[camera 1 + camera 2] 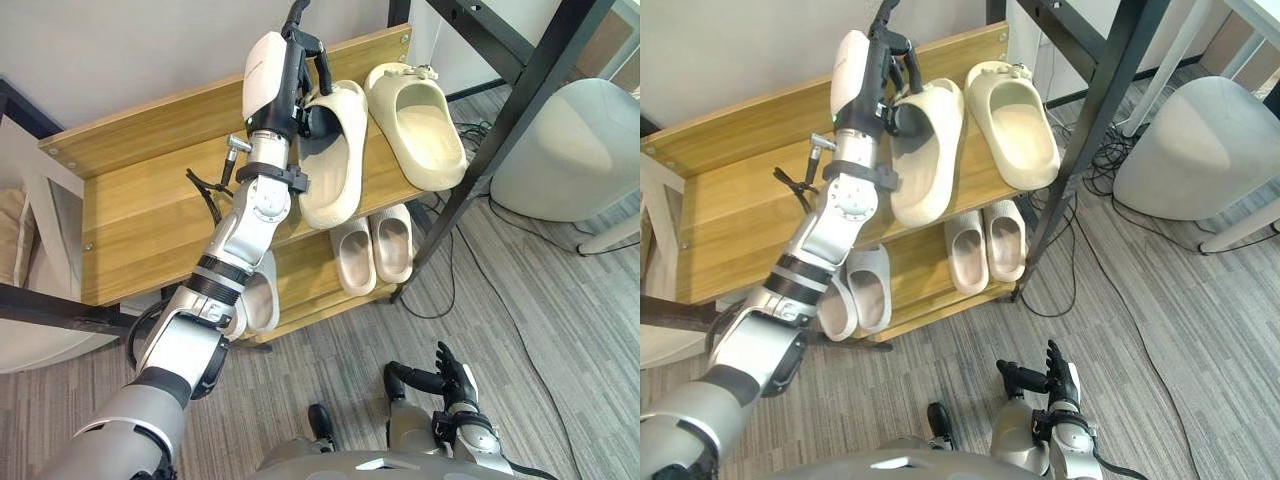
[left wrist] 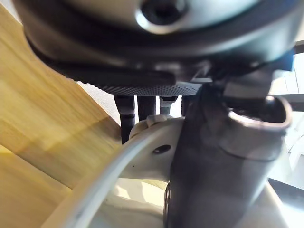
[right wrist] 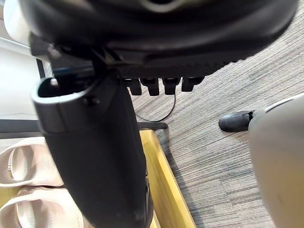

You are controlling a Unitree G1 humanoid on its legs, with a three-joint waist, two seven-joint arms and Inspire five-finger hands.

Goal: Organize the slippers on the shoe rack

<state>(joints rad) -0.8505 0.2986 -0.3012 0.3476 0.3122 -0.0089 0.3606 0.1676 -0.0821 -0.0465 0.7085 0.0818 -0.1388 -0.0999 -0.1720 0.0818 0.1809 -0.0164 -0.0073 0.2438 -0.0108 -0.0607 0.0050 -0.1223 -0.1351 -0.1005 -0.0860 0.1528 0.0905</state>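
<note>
Gripping the far end of the left cream slipper (image 1: 335, 170) on the top shelf (image 1: 140, 210), the left hand (image 1: 295, 80) seems curled round it

Two slippers (image 1: 420, 120) on top shelf (image 1: 140, 200), two pairs (image 1: 372, 250) below
</note>
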